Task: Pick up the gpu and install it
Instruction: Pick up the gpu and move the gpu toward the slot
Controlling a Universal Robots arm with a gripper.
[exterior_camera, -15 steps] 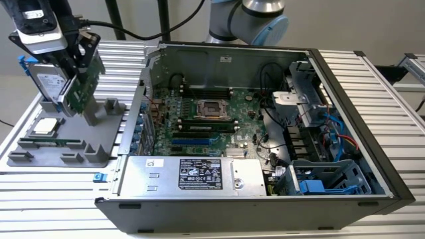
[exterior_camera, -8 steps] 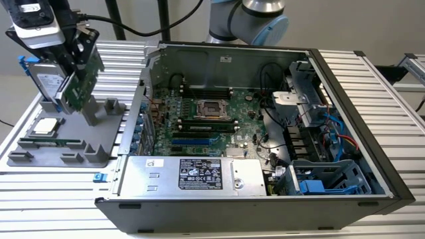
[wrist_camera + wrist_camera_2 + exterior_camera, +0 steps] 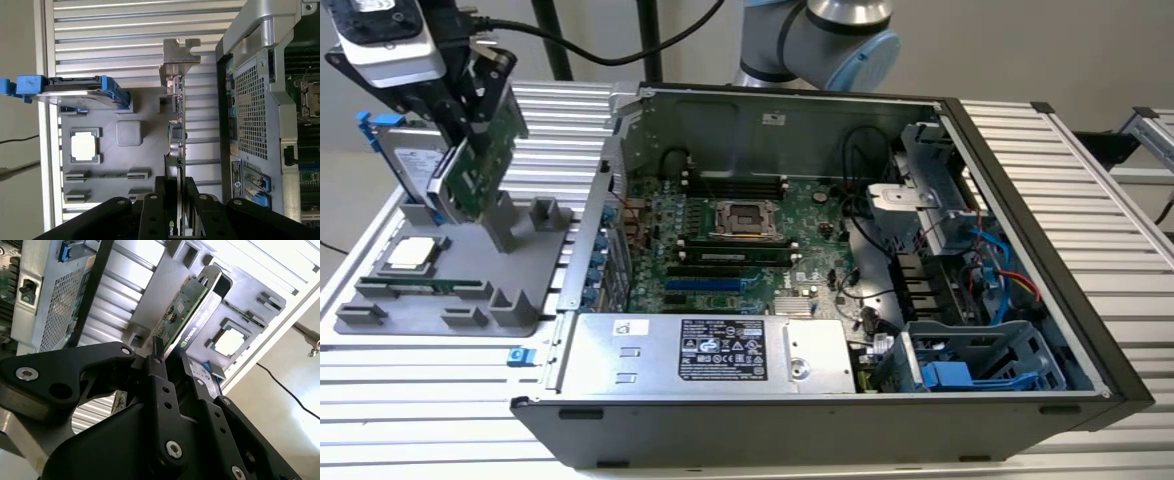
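Observation:
The gpu is a thin card with a green board face and a silver end bracket. It stands on edge over the grey holder tray at the exterior view's left. My gripper is shut on its upper edge. In both wrist views the black fingers clamp the card from both sides, the gripper pinching the card edge-on. I cannot tell whether its lower edge still touches the tray's slot. The open computer case lies at the exterior view's right, with its motherboard exposed.
A silver hard drive with a blue frame stands in the tray just beside the card. A square processor chip lies in a tray pocket. Inside the case are a power supply, cables and a blue slot.

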